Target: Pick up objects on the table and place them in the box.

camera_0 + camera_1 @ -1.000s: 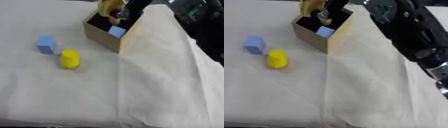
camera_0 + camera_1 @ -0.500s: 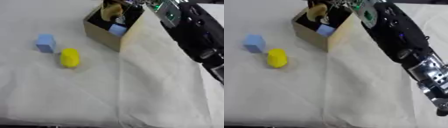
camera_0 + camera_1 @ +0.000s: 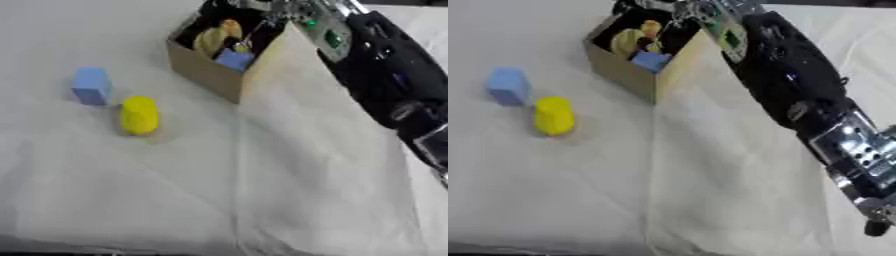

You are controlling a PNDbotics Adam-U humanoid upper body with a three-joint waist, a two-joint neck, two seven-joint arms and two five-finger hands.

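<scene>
Counter (image 3: pixel 105 190) draped in white cloth, with a raised fold running from the cardboard box (image 3: pixel 206 72) down toward the near edge. Box set at the far middle, open at the top, turned corner-on to the camera. Inside the box: a blue block (image 3: pixel 234 59) against the near corner, a yellowish rounded item (image 3: pixel 213 40) behind it, shape not clear enough to name. Outside the box, on the left part of the counter: a light blue cube (image 3: pixel 91 85) and, just beside it on the near right, a yellow cylinder (image 3: pixel 139 115) standing upright; the two close together, whether touching not determinable, both well apart from the box. Right arm (image 3: pixel 798 95) entering from the right edge, black with silver joints and a green patch near the wrist, stretched across to the top of the box. Right robot hand (image 3: pixel 677 11) at the box's far rim, over the opening; fingers blurred and partly cut off at the top edge, so apart, together or clamped cannot be told. Left robot hand not seen in either view. Cloth rumpled along the near edge, dark strip visible below it.
</scene>
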